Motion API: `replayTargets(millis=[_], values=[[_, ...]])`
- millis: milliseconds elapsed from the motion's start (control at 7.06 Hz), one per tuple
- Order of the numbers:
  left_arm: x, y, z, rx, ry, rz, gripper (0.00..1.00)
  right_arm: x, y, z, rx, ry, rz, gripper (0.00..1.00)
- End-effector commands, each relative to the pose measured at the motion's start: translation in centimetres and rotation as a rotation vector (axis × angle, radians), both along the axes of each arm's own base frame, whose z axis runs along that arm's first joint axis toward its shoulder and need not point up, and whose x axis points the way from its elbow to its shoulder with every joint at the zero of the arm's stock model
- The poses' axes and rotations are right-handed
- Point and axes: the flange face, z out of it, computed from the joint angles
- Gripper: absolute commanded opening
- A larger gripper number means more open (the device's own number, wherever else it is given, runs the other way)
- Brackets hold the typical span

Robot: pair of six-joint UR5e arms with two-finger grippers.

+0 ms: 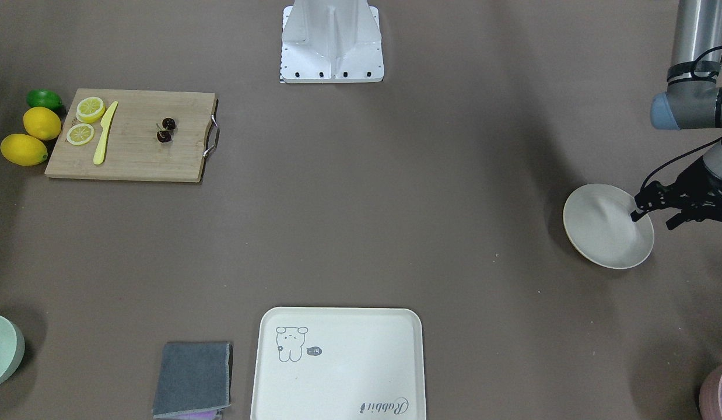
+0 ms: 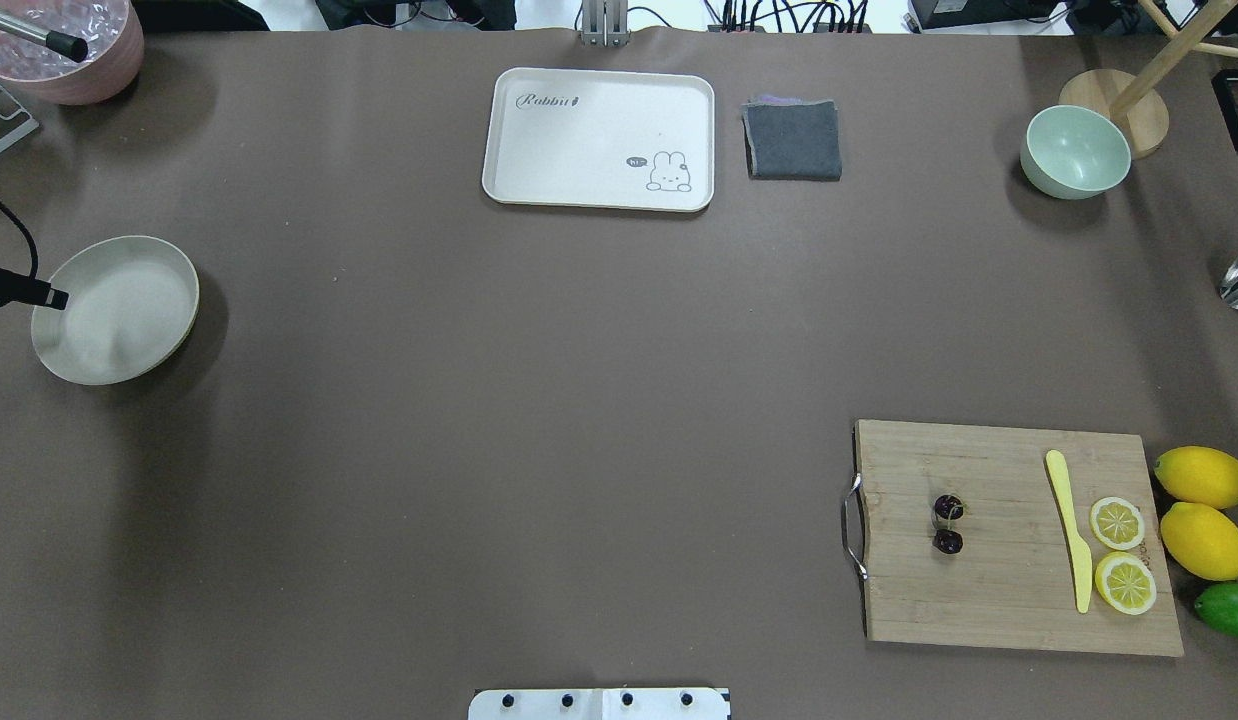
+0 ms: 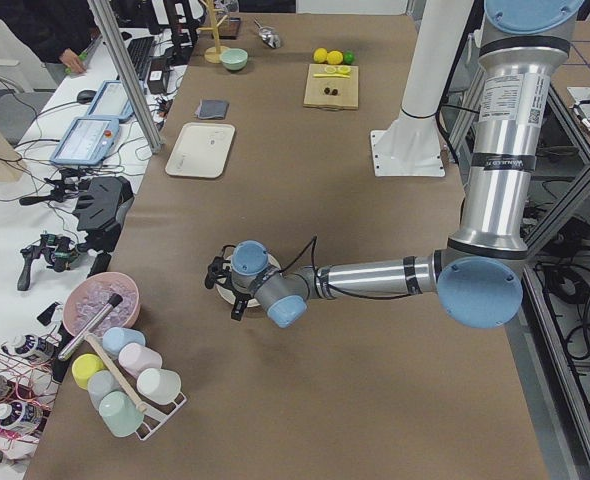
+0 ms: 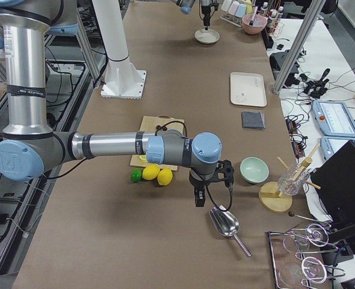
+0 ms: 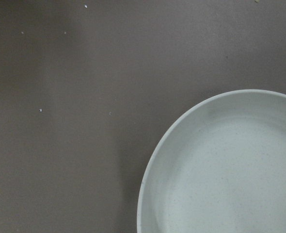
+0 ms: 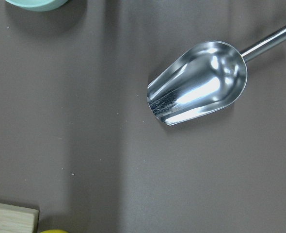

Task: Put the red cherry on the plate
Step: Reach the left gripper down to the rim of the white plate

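The cherry (image 1: 165, 129) lies on the board (image 1: 133, 154), upper left in the front view. The left end effector (image 1: 652, 220), jaws apart, is far right at the rim of the plate (image 1: 600, 239). I cannot tell the state of the right end effector (image 4: 197, 200).

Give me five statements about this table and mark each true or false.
1. The red cherry lies on the cutting board. True.
2. The plate already holds fruit. False: it is empty.
3. The grey cloth lies beside the tray. True.
4. The yellow knife lies on the tray. False: it lies on the cutting board, beside the lemon slices.
5. The left gripper hangs over the cutting board. False: it is at the plate's rim.
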Motion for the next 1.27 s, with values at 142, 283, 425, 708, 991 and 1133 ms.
replayTargets(millis=[142,283,425,708,991,1133], values=[[0.2,0.2,1.1,-0.019,-0.010,0.005,0.78,0.0,0.1,0.0,-0.005,-0.001,0.005,1.00],[0.5,0.2,1.0,-0.018,-0.009,0.009,0.65,0.0,0.1,0.0,-0.005,-0.001,0.005,1.00],[0.6,0.1,1.0,-0.019,-0.010,0.011,0.40,0.0,0.1,0.0,-0.005,-0.001,0.005,1.00],[1.4,0.4,1.0,-0.021,-0.012,0.027,0.00,0.0,0.1,0.0,-0.005,-0.001,0.005,1.00],[1.4,-0.4,0.2,-0.018,-0.002,0.020,0.00,0.0,0.2,0.1,-0.007,-0.001,0.005,1.00],[-0.7,-1.9,-0.4,-0.052,0.001,-0.016,0.00,0.0,0.1,-0.1,-0.004,-0.003,0.005,1.00]])
